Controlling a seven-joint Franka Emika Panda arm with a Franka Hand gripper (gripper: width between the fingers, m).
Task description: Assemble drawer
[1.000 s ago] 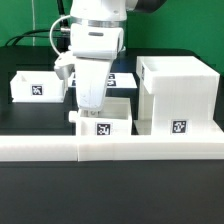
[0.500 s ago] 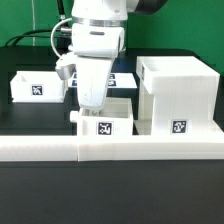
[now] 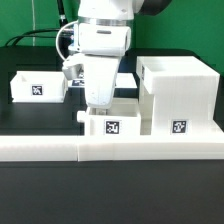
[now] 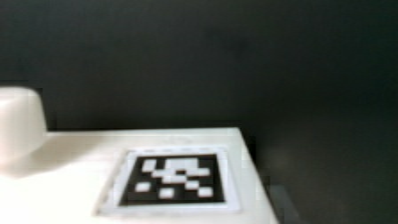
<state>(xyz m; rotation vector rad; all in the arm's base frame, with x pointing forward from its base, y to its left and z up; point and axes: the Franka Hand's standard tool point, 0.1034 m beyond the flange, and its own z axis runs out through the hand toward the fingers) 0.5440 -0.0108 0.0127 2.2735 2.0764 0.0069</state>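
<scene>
The tall white casing (image 3: 178, 95) stands at the exterior view's right, open at the top, with a tag on its front. A small white tray (image 3: 125, 122) with a front tag sits just left of it, nearly touching, its knob (image 3: 82, 115) pointing left. My gripper (image 3: 97, 104) reaches straight down onto this tray's left end, its fingers close together on the wall. The wrist view shows the tray's tagged face (image 4: 175, 182) and the knob (image 4: 18, 120); my fingers do not show there. A second tray (image 3: 35, 88) sits at the far left.
A long low white border rail (image 3: 110, 148) runs across the front, right against the middle tray and the casing. The marker board (image 3: 128, 79) lies flat behind my arm, mostly hidden. The table is black.
My gripper and the middle tray have shifted together toward the exterior view's right, closing the gap to the casing. The left tray and the casing have not moved.
</scene>
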